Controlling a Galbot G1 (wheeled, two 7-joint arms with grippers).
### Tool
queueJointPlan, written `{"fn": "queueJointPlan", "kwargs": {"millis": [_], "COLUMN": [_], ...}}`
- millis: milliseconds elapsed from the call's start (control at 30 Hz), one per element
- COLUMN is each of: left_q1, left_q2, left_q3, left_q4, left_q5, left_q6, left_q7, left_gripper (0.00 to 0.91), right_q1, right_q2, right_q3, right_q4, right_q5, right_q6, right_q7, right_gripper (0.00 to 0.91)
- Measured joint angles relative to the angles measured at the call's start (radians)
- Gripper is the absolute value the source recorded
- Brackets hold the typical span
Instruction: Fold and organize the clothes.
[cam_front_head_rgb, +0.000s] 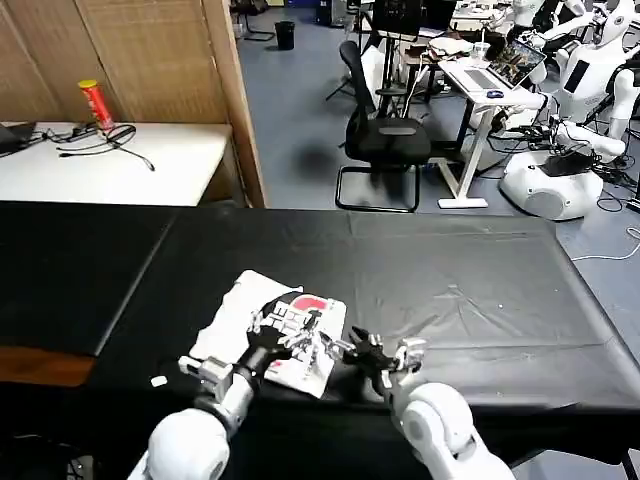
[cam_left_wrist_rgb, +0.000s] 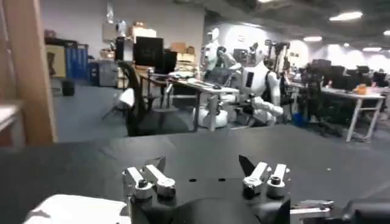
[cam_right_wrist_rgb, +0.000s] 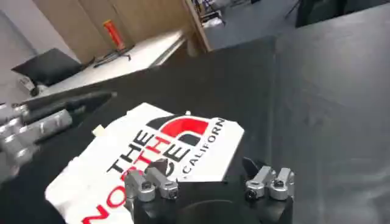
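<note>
The left gripper (cam_front_head_rgb: 285, 325) hovers with fingers spread and empty over the near edge of the white cotton T-shirt (cam_front_head_rgb: 245, 315) with its black-and-red printed lettering, which lies folded into a compact rectangle beneath it on the black table cloth (cam_front_head_rgb: 450, 280). Just beside it, off the shirt's edge, the right gripper (cam_front_head_rgb: 365, 352) also hangs unclenched, holding nothing. Both seem poised to square the bundle.
</note>
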Motion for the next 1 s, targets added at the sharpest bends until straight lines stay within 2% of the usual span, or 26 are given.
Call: {"fn": "queueJointPlan", "kwargs": {"millis": [167,267,333,367,400,433,500,600,800,1000], "left_q1": [0.022,0.032,0.038,0.041,0.046,0.052,0.062,0.076,0.095,0.111], "left_q2": [0.007,0.008,0.009,0.009,0.009,0.009,0.008,0.008,-0.001,-0.013], "left_q3": [-0.021,-0.034,-0.043,-0.047,-0.05,-0.055,-0.063,-0.079,-0.105,-0.128], "left_q4": [0.001,0.001,0.0,-0.001,-0.001,-0.002,-0.006,-0.009,-0.007,0.002], "left_q5": [0.013,0.013,0.015,0.016,0.017,0.02,0.021,0.022,0.025,0.028], "left_q6": [-0.009,-0.013,-0.017,-0.019,-0.021,-0.023,-0.028,-0.035,-0.046,-0.059], "left_q7": [-0.001,-0.003,-0.003,-0.003,-0.003,-0.003,-0.003,-0.003,-0.003,-0.003], "left_gripper": [0.878,0.878,0.878,0.878,0.878,0.878,0.878,0.878,0.878,0.878], "right_q1": [0.023,0.037,0.051,0.057,0.063,0.068,0.079,0.095,0.147,0.254], "right_q2": [0.02,0.028,0.036,0.04,0.044,0.047,0.053,0.053,0.032,0.002], "right_q3": [0.001,0.003,0.003,0.003,0.003,0.003,0.004,0.007,0.026,0.035], "right_q4": [-0.047,-0.069,-0.09,-0.099,-0.108,-0.116,-0.133,-0.151,-0.19,-0.274], "right_q5": [0.012,0.03,0.034,0.035,0.035,0.034,0.032,0.03,0.037,0.021], "right_q6": [0.005,0.006,0.007,0.007,0.008,0.009,0.009,0.009,-0.005,-0.007], "right_q7": [0.014,0.024,0.026,0.027,0.027,0.027,0.027,0.026,0.018,-0.027], "right_gripper": [0.683,0.624,0.507,0.39,0.322,0.117,0.059,0.0,0.0,0.0]}}
